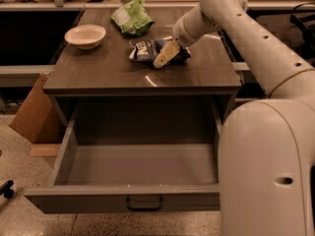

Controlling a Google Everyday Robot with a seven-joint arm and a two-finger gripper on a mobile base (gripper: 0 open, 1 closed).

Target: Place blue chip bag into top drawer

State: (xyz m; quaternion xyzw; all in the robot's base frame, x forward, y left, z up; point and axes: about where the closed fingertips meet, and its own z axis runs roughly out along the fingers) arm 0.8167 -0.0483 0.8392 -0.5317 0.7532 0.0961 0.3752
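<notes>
The blue chip bag (143,49) lies crumpled on the dark cabinet top (113,73), right of centre. My gripper (165,56) reaches down from the white arm at the upper right and rests against the bag's right side, covering part of it. The top drawer (142,165) is pulled fully open below the cabinet top. Its grey inside holds nothing, and the flat front panel has a small dark handle (144,204) at its centre.
A green chip bag (132,17) lies at the back of the cabinet top. A pale bowl (85,35) stands at the back left. A cardboard box (32,114) leans on the floor at the left. My white body (268,171) fills the right foreground.
</notes>
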